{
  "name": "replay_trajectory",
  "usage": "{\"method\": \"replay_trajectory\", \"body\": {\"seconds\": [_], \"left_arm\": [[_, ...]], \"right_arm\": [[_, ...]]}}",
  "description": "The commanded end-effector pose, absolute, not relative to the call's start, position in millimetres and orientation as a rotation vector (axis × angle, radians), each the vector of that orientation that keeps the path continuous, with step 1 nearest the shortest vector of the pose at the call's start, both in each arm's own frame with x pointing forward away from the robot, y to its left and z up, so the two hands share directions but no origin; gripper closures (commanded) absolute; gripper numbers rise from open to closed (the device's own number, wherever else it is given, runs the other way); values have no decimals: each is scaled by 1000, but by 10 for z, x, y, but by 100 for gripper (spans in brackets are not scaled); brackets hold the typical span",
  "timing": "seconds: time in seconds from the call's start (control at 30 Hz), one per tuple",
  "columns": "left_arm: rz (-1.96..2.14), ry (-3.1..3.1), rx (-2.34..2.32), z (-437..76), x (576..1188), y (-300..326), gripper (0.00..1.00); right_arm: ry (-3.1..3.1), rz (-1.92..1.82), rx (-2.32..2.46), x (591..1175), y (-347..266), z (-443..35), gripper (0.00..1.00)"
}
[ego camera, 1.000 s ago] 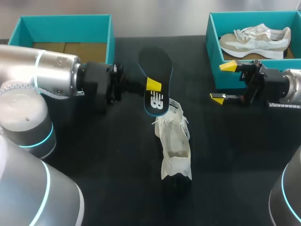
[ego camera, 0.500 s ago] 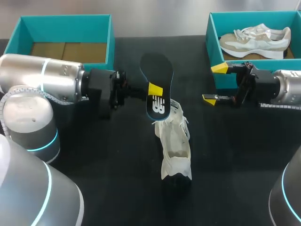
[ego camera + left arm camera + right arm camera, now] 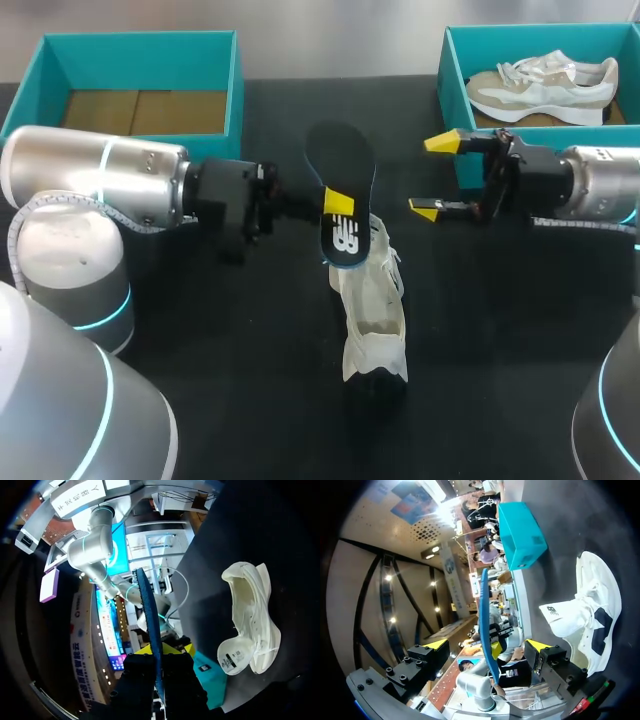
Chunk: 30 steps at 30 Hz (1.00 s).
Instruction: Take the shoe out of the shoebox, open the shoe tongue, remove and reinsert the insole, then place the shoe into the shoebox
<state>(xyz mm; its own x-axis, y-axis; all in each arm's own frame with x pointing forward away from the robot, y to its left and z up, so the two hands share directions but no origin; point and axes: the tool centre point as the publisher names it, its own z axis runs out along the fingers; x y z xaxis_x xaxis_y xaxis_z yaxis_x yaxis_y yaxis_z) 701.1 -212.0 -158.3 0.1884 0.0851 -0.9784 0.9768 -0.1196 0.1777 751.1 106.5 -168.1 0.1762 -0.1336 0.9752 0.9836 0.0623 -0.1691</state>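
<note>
Your left gripper (image 3: 335,205) is clamped flat on the insole (image 3: 340,190) near its printed end and holds it roughly level above the shoe (image 3: 372,300). The shoe stands on its sole at about the middle of the table (image 3: 250,390), with its tongue pulled open. Your right gripper (image 3: 431,177) has its fingers spread wide and grips nothing. It hangs just in front of the far-right shoebox (image 3: 455,120), with the insole edge-on ahead of it.

Expect the insole to be thin, light and bendy, so it will probably buckle if you push from the far end. Hold it close to the end that goes in first. The shoe looks soft and light and may slide or fold on the dark table, so brace it at the heel collar, where it is likely firmer than the mesh.

The far-right shoebox holds a second beige-and-white shoe (image 3: 540,82). The far-left shoebox (image 3: 232,95) shows only its brown cardboard floor.
</note>
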Motion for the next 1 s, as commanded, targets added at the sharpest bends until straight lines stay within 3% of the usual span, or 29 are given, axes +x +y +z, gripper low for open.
{"method": "replay_trajectory", "body": {"seconds": [0.03, 0.47, 0.63, 0.67, 0.7, 0.73, 1.0], "left_arm": [[-1107, 1084, 1447, -1603, 7026, -2172, 100], [-1111, 1084, 1455, -1651, 6987, -2216, 100], [-1103, 1082, 1467, -1662, 6992, -2234, 100], [-1100, 1083, 1470, -1664, 6992, -2239, 100], [-1100, 1083, 1470, -1669, 6995, -2243, 100], [-1100, 1085, 1469, -1676, 6999, -2245, 100], [-1105, 1104, 1447, -1730, 7023, -2253, 100]], "right_arm": [[-1019, -1119, -1151, 7499, 1161, -1631, 0], [-1066, -1120, -1134, 7516, 1372, -1549, 0], [-1087, -1108, -1141, 7490, 1464, -1555, 20], [-1086, -1108, -1135, 7484, 1475, -1556, 27], [-1086, -1108, -1131, 7477, 1487, -1560, 47], [-1088, -1104, -1125, 7471, 1498, -1565, 52], [-1088, -1090, -1120, 7453, 1535, -1590, 55]]}}
